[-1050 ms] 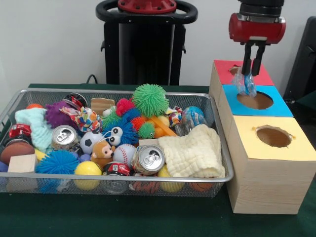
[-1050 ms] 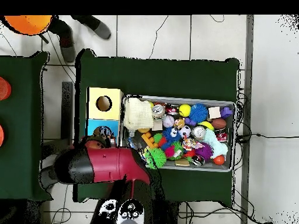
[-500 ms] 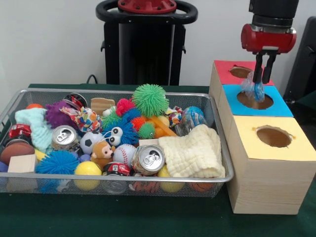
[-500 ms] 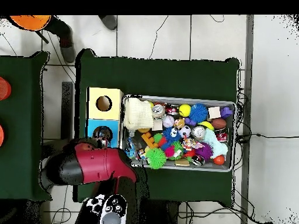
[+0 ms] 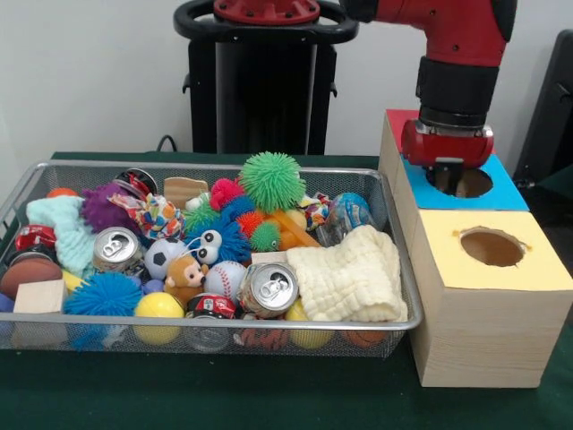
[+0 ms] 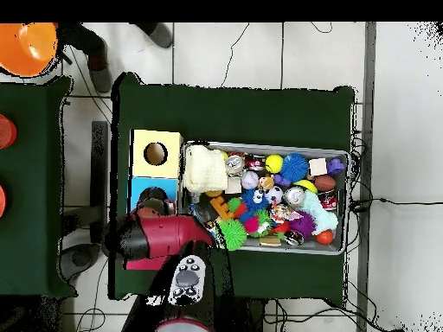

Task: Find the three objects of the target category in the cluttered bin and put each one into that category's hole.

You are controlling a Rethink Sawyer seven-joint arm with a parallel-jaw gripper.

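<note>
Right now the gripper (image 5: 446, 166) sits low over the blue hole (image 5: 463, 183), fingers hidden, so I can't tell if they hold anything. No carried item shows. Remaining targets would lie in the bin (image 5: 394, 269), beside the box (image 5: 483, 340), toward the clutter.

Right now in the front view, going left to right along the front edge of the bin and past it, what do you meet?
wooden block → blue spiky ball → yellow ball → silver can → cream cloth → yellow-topped box
</note>
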